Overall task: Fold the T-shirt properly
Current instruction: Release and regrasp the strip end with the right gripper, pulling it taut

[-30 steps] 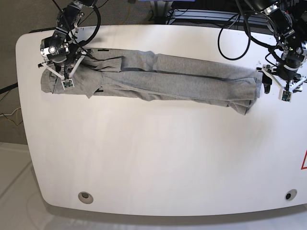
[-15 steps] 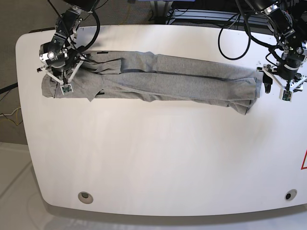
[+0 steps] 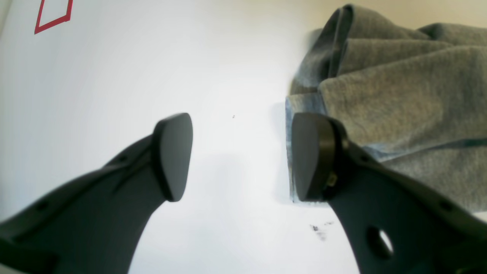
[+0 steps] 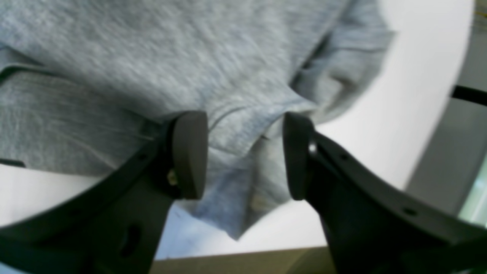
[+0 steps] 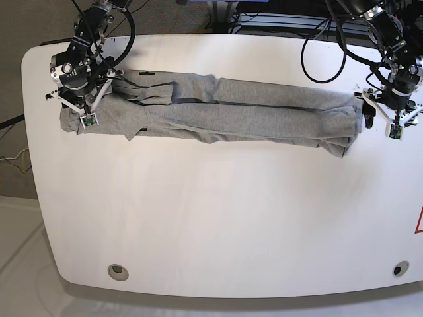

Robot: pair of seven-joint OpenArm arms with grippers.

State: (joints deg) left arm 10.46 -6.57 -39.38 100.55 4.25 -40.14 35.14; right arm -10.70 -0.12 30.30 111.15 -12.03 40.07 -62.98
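The grey T-shirt [image 5: 218,109] lies across the back of the white table [image 5: 211,218] as a long narrow band, plain side showing. My right gripper [image 5: 80,99] hovers over its left end. In the right wrist view this gripper [image 4: 243,154] is open, with rumpled cloth [image 4: 152,64] lying beneath and between the fingers but not pinched. My left gripper [image 5: 391,113] is at the band's right end. In the left wrist view it [image 3: 241,156] stands open over bare table, one fingertip [image 3: 310,156] over the hem of the T-shirt [image 3: 399,95].
The table's left edge [image 4: 414,125] runs close beside the right gripper. Two round holes [image 5: 118,270] [image 5: 396,269] sit near the front edge. A red mark [image 5: 419,221] shows at the table's right side. Black cables [image 5: 324,59] hang at the back.
My right gripper has opened and let go of the T-shirt's left end, shifting slightly to the left. The cloth there has settled flatter. The left arm has not moved.
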